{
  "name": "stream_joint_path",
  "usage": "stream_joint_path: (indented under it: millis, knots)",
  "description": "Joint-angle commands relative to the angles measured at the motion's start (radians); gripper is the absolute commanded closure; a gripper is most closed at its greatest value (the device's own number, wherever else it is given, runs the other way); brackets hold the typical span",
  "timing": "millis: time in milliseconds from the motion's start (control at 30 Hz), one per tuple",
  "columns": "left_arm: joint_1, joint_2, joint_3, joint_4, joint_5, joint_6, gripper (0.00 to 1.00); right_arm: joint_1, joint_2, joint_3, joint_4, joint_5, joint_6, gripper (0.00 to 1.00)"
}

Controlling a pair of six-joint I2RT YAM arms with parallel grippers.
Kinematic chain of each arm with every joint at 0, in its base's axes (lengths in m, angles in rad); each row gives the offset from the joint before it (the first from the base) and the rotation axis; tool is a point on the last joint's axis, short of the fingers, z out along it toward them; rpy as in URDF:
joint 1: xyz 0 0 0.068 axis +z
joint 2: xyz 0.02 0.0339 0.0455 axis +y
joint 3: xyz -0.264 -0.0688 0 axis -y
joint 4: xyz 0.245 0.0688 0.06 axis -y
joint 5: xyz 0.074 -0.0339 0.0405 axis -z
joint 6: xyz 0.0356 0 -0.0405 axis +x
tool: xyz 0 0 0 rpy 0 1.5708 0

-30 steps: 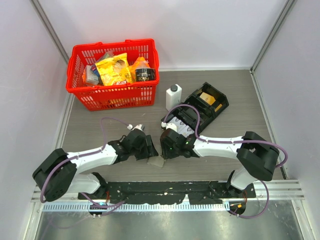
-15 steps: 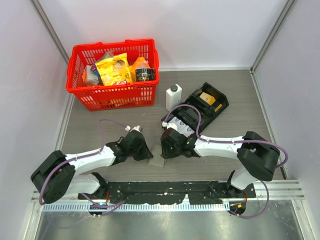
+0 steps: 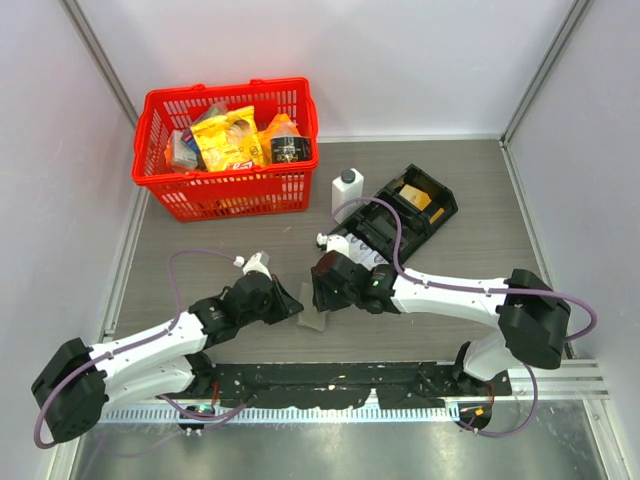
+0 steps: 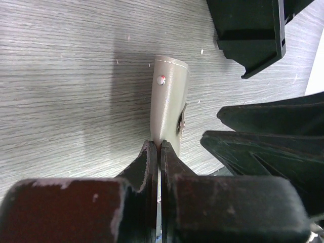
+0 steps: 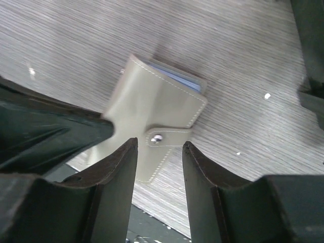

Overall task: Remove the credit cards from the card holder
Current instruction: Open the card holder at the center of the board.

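Note:
The card holder is a small grey-tan wallet lying between the two arms near the table's front. Its snap strap is fastened. A thin pale blue edge peeks out at its far side, and I cannot make out the credit cards themselves. My left gripper is shut on the near edge of the card holder, which tilts up from the table. My right gripper hovers open just above the card holder, its fingers either side of the strap without touching it.
A black compartmented tray lies behind the right arm, with a white bottle beside it. A red basket full of groceries stands at the back left. The black mounting rail runs along the near edge.
My left gripper has closed onto the card holder's edge and its arm has drawn back to the left. My right gripper has shifted slightly left over the holder and opened a little.

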Motion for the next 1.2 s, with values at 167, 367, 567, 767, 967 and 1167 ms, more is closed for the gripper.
stream_joint_path:
  millis: [167,367,567,767,967,1167]
  knots:
    - [-0.048,-0.007,-0.007,-0.016,-0.141,-0.04,1.0,0.022,0.043,0.055,0.057,0.008,0.064,0.54]
    - [-0.068,0.022,-0.005,-0.016,-0.175,-0.039,1.0,0.022,0.089,0.019,0.103,-0.026,0.075,0.54]
    - [-0.088,0.034,0.009,-0.022,-0.19,-0.036,1.0,0.022,0.107,0.013,0.146,-0.072,0.063,0.54]
    - [-0.106,0.016,0.023,-0.043,-0.207,-0.036,1.0,0.022,0.159,0.025,0.082,-0.027,0.049,0.55]
    - [-0.116,-0.001,0.027,-0.057,-0.211,-0.036,1.0,0.022,0.166,0.031,0.027,0.043,0.031,0.65]
    - [-0.123,-0.013,0.033,-0.08,-0.214,-0.036,1.0,0.022,0.15,0.054,-0.041,0.115,0.005,0.93]
